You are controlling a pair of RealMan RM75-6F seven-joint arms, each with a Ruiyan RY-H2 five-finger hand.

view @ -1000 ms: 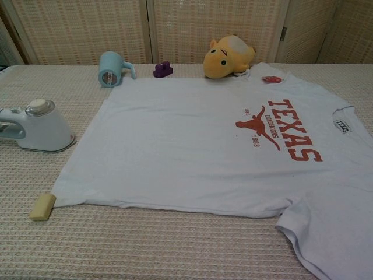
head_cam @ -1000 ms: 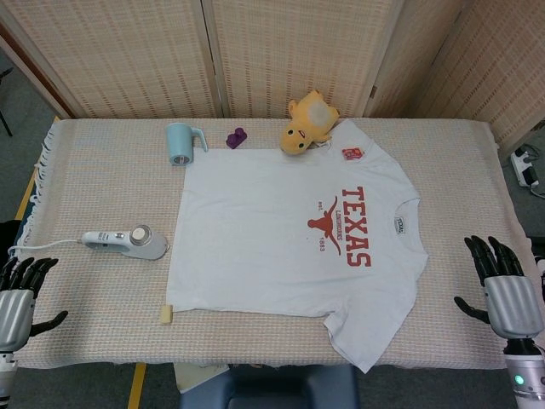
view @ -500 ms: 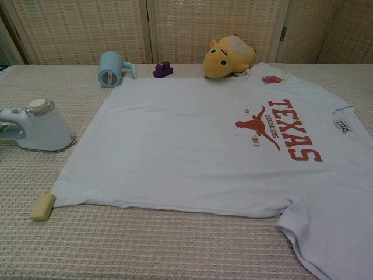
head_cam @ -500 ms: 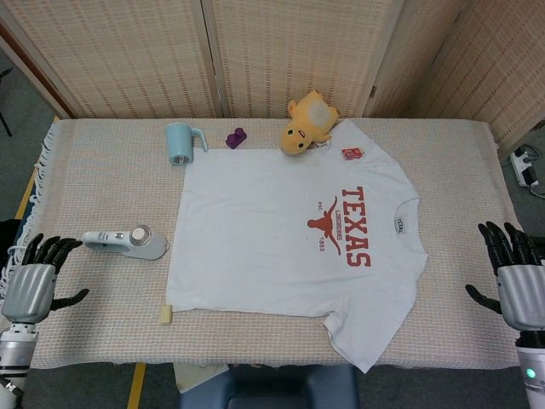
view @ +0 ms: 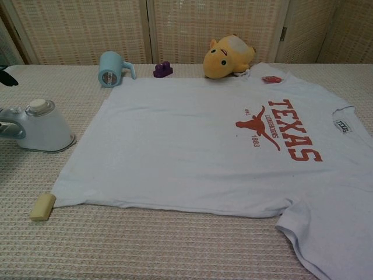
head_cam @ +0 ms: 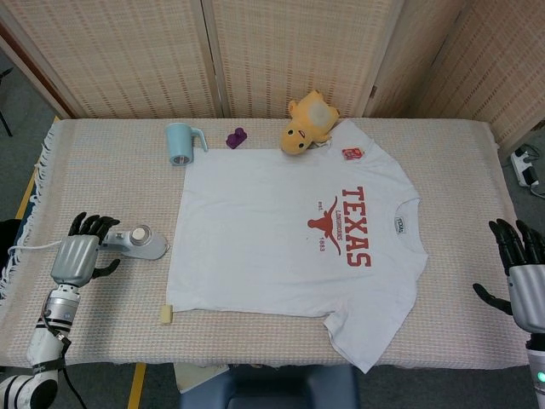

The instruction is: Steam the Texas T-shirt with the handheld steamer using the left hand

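Your left hand has moved in over the steamer handle, fingers apart, gripping nothing yet; the T-shirt lies flat on the worktop; your right hand waits spread, empty; close next.

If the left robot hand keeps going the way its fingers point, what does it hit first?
Most likely the handheld steamer. In the head view the left robot hand sits over the steamer's handle end, fingers aimed across the handle, toward the table's far edge. Its height above the handle is unclear, so contact may already exist.
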